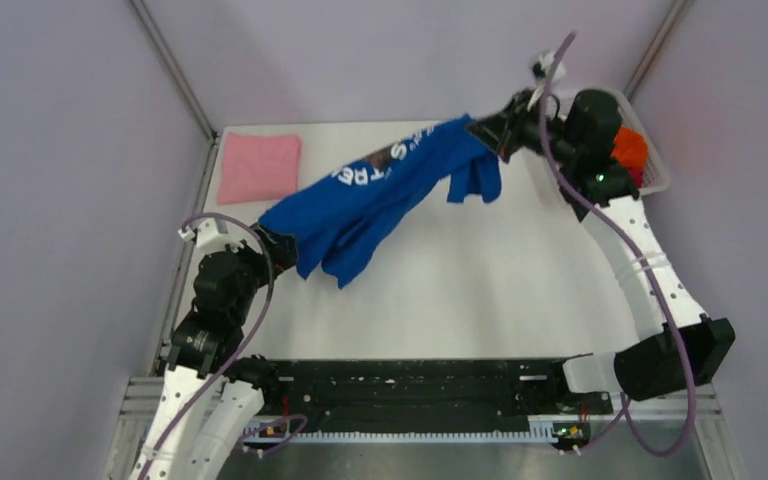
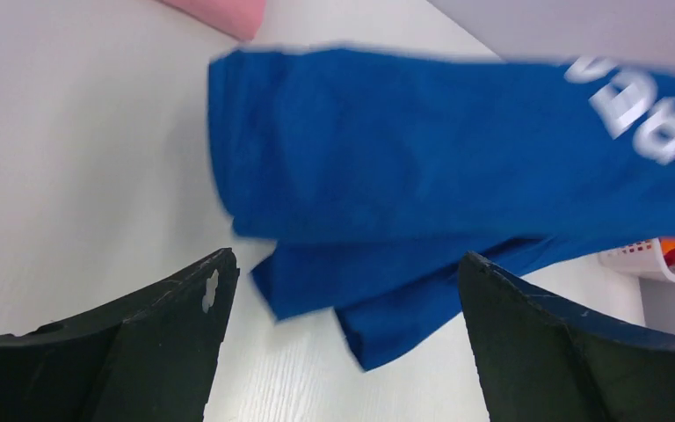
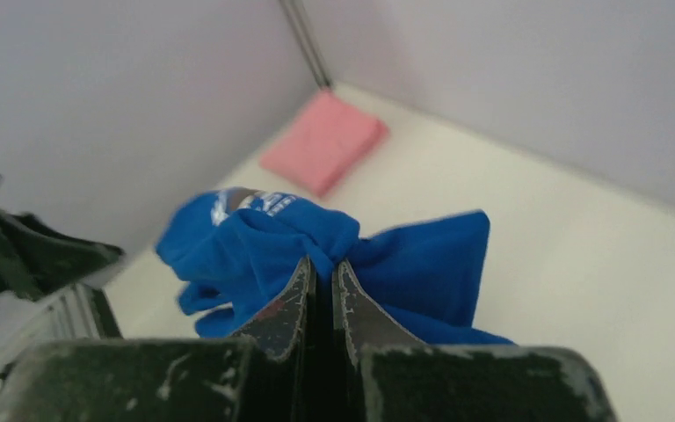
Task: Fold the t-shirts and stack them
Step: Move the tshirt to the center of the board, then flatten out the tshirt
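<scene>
1. Over the far half of the table (image 1: 480,290): royal-blue t-shirt (image 1: 390,185), drawn out in a diagonal band from far right to near left, white lettering facing up.
2. Far-right end of the band: bunched and clenched between the closed fingers of the right gripper (image 3: 323,264), with a loose flap hanging just beside the clamp point.
3. Near-left end: drooping in folds just ahead of the left gripper (image 2: 347,259). Fingers (image 2: 185,299) spread wide, released, no cloth pinched between them.
4. Contact between the drooping folds and the table: cannot tell.
5. Far-left corner of the table: pink t-shirt (image 1: 259,167), folded into a flat rectangle, lying near the blue band's lower end, not visibly touching it.
6. Far-right edge: white mesh basket (image 1: 660,175), partly hidden behind the right arm, holding an orange t-shirt (image 1: 632,148) and a sliver of magenta cloth (image 1: 640,178) beside it.
</scene>
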`<action>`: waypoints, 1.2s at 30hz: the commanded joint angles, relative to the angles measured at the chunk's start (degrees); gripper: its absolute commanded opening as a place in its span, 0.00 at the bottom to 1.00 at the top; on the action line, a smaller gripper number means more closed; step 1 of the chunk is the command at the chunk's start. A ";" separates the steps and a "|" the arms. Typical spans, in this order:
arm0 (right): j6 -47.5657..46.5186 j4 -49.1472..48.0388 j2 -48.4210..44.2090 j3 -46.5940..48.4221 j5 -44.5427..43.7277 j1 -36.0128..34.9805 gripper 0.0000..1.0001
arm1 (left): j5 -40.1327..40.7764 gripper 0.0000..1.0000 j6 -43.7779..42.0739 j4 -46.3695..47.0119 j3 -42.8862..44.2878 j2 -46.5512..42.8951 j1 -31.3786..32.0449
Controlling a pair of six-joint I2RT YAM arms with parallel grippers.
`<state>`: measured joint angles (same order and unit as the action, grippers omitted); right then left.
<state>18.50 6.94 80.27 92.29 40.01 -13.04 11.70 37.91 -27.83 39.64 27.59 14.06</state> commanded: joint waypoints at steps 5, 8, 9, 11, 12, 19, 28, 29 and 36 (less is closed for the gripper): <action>-2.73 7.44 -4.59 -35.04 -41.48 -0.11 0.74 | -1.43 0.99 5.05 -6.37 -3.62 4.41 -0.09; 2.02 15.86 -3.01 -35.30 -49.58 -0.25 0.99 | -3.91 0.99 6.03 -10.33 -4.40 6.01 -0.09; 4.20 16.31 -4.51 -36.66 -51.68 -0.36 0.99 | -4.25 0.99 6.70 -11.88 -4.63 6.19 -0.09; 8.55 16.32 -8.46 -40.05 -54.21 -0.41 0.99 | -4.81 0.99 8.20 -13.91 -6.33 6.16 -0.09; 10.57 16.24 -10.92 -41.88 -54.89 -0.49 0.99 | -5.69 0.99 8.82 -14.81 -7.27 6.06 -0.09; 20.37 22.37 -28.36 -54.34 -57.21 -0.55 0.99 | -24.33 0.88 11.20 -8.53 -18.58 4.79 0.04; 20.23 16.68 -32.30 -65.72 -42.16 -0.58 0.78 | -29.57 0.77 13.16 1.52 -23.62 9.01 5.62; 20.05 14.74 -31.31 -66.19 -41.05 -0.79 0.76 | -29.01 0.77 13.35 2.63 -23.60 10.24 6.28; 19.20 4.79 -20.58 -65.76 -41.21 -5.18 0.67 | -24.04 0.70 14.47 11.51 -23.55 20.33 9.37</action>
<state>37.71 20.38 55.42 25.43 -2.33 -16.12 -15.35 51.48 -25.10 16.49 43.68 22.15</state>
